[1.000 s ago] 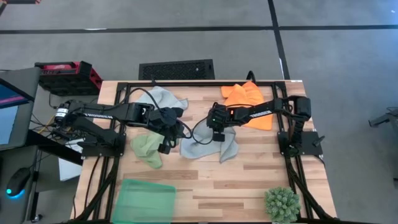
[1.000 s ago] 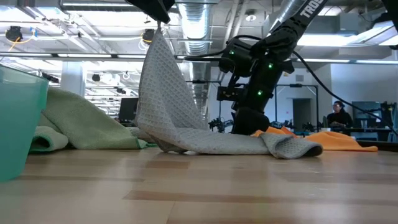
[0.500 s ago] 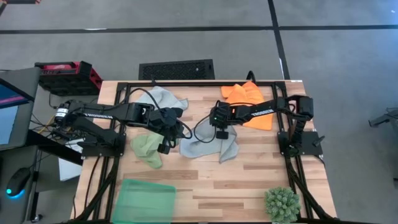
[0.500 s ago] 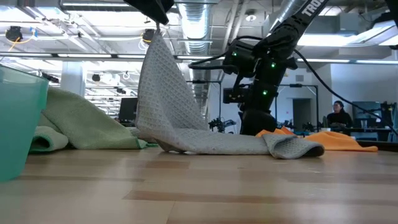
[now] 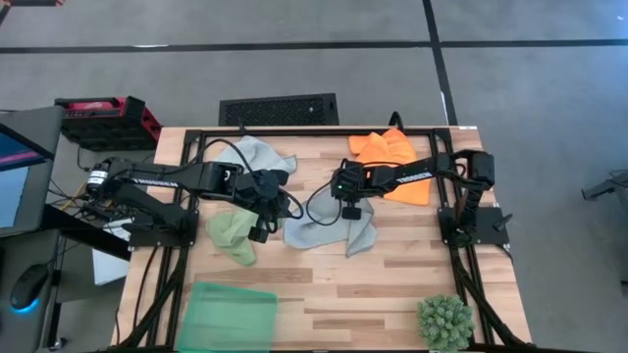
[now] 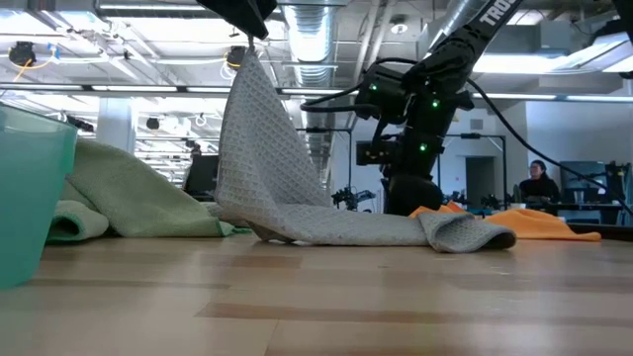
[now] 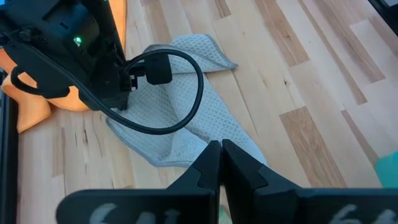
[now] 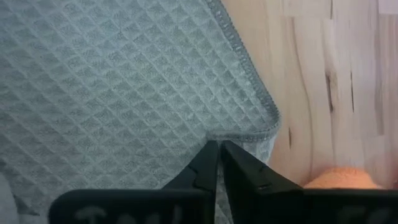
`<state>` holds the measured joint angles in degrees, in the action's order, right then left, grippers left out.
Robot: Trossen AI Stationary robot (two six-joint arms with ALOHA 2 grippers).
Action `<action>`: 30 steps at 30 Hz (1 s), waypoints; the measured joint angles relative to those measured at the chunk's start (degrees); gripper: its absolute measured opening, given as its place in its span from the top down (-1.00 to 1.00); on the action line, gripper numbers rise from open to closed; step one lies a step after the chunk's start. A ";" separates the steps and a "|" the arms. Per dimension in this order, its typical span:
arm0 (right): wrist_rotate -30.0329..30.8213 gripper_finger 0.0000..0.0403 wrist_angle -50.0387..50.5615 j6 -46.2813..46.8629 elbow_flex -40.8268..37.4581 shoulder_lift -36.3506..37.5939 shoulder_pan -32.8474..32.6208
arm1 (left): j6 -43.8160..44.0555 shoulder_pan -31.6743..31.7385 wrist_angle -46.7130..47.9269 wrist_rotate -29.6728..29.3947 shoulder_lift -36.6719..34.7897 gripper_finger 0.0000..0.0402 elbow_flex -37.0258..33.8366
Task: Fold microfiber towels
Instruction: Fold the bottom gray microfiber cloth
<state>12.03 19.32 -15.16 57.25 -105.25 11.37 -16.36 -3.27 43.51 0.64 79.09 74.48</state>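
Grey-blue waffle cloth hangs from the left gripper, whose fingers are pressed together on one corner of the towel, lifted well above the table; that grip has not changed over the last second. The rest of the towel drapes down from those fingers and lies flat toward the right arm. There the right gripper has shifted a little and drawn its fingers in from a wider gap to a narrow one, still open, at the towel's hemmed edge, beside the orange towel. With only one point now held, the cloth is not yet ready to be stretched and folded. The green towel and second grey towel lie near the left fingers.
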 joint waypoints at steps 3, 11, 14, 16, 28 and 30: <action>0.02 0.68 -0.25 -0.26 0.02 0.00 -0.01 | 0.04 0.00 0.00 0.00 0.00 1.00 0.00; 2.14 0.44 -0.43 0.04 0.05 0.00 0.14 | 0.09 0.00 0.08 0.00 0.00 1.00 0.00; 2.03 0.39 -0.51 0.12 0.07 -0.02 0.14 | 0.09 -0.02 0.57 0.00 0.00 1.00 0.00; 2.01 0.39 -0.51 0.14 0.07 -0.02 0.19 | 0.11 -0.02 0.68 0.00 0.00 1.00 0.00; 1.97 0.92 -0.51 3.06 0.11 -0.04 0.51 | 0.11 -0.02 0.83 -0.01 0.00 1.00 0.00; 1.99 0.96 -0.51 3.19 0.11 -0.06 0.51 | 0.09 -0.02 0.83 0.00 0.00 1.00 0.00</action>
<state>14.02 18.81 -11.97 57.36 -105.31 11.88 -16.27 -3.29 44.34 0.64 79.09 74.48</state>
